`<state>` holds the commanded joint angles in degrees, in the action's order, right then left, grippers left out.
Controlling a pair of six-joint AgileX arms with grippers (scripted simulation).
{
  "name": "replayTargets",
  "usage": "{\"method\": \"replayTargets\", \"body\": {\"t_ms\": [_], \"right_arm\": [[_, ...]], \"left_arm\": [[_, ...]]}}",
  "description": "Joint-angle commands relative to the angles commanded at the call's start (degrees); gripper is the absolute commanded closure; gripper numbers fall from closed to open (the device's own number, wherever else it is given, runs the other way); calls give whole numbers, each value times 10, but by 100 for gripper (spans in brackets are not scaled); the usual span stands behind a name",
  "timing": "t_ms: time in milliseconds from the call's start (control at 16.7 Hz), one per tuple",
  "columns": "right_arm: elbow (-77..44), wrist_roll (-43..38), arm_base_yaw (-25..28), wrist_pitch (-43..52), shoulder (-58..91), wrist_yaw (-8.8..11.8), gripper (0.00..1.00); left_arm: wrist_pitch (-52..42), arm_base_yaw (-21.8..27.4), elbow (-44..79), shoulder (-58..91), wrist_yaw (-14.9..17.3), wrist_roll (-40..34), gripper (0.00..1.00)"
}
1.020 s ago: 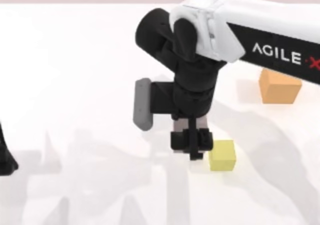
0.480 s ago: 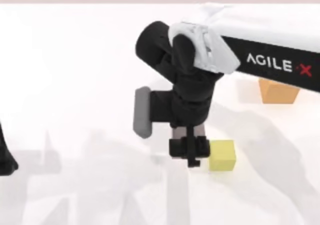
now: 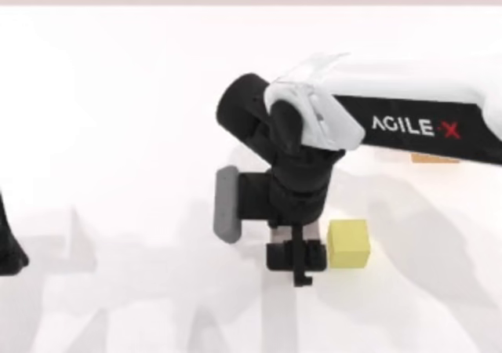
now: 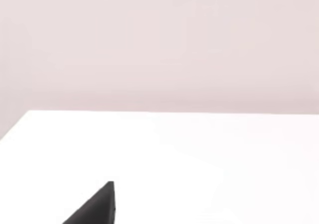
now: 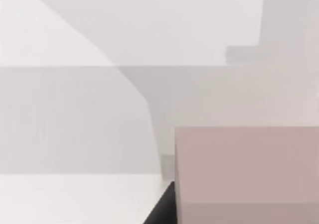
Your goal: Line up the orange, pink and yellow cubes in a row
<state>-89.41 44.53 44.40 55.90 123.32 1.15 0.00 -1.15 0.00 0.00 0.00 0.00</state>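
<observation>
My right gripper is shut on the pink cube, low over the table at centre front. From above, only a sliver of the pink cube shows under the wrist. The small yellow cube rests on the table just right of the gripper, very close to it. The right arm covers the orange cube, leaving a thin strip of it visible at the back right. My left arm is parked at the left edge.
The white table stretches bare to the left and back. The right arm's white and black links span the right side above the table.
My right arm has carried the pink cube toward the table's front and lower, level with the yellow cube. The arm now covers most of the orange cube.
</observation>
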Motion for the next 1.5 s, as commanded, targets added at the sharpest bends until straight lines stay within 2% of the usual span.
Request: {"method": "replayTargets", "body": {"t_ms": [120, 900, 1500], "right_arm": [[0, 0, 0, 0, 0, 0, 100], [0, 0, 0, 0, 0, 0, 2], [-2, 0, -1, 2, -1, 0, 0]], "left_arm": [[0, 0, 0, 0, 0, 0, 0], [0, 0, 0, 0, 0, 0, 0], [0, 0, 0, 0, 0, 0, 0]]}}
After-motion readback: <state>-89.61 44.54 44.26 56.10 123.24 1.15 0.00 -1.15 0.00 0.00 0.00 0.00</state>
